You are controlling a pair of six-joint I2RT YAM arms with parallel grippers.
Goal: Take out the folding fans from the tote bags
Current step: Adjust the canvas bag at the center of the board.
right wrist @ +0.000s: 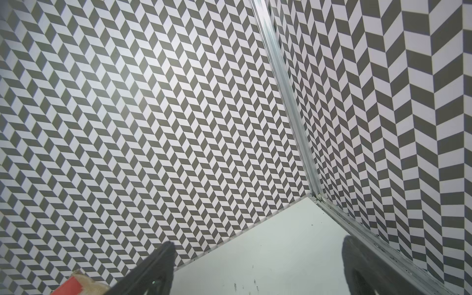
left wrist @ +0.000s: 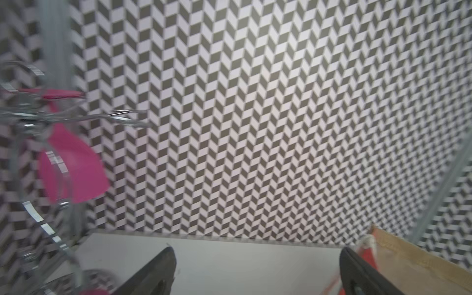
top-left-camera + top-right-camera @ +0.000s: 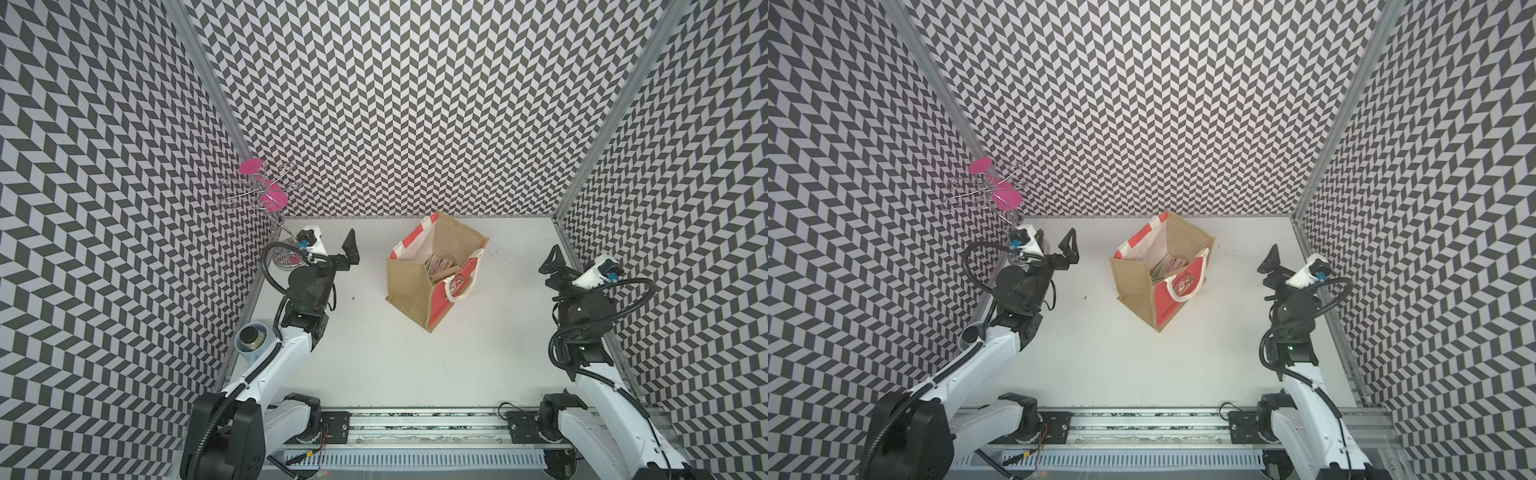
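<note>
1. Left end effector (image 3: pixel 349 249): jaws spread wide, nothing btw them. It hangs mid-left of frame in both top views, well apart from the bag. Right end effector (image 3: pixel 552 259): also spread & empty, mid-right of frame.
2. Folding fans (image 3: pixel 440 268) lie down inside the tote bag (image 3: pixel 409 286). The bag stands upright w/ its mouth open on the white bench (image 3: pixel 415 374), centre of frame & a bit toward the top, btw the two arms. No fan is out on the bench yet.
3. Handling (my guess): fans prob. light, stiff lengthwise, thin, maybe slick. They sit in a loose bundle, so pulling one could drag its neighbours.
4. Where to grip: across the narrow width of one fan, near the end closest to the bag mouth, coming down thru the opening. The bag looks soft-sided & light, so it may slide or tip. The 2nd arm could steady the rim. Rope handle (image 3: pixel 461 286) droops over the lower-right rim & could snag.
5. Looks: fans are slim pale wood-coloured sticks w/ pink bits, leaning together. Count & finer detail are too small to tell. The bag is boxy tan jute w/ red-orange & white trim & a white lining.
</note>
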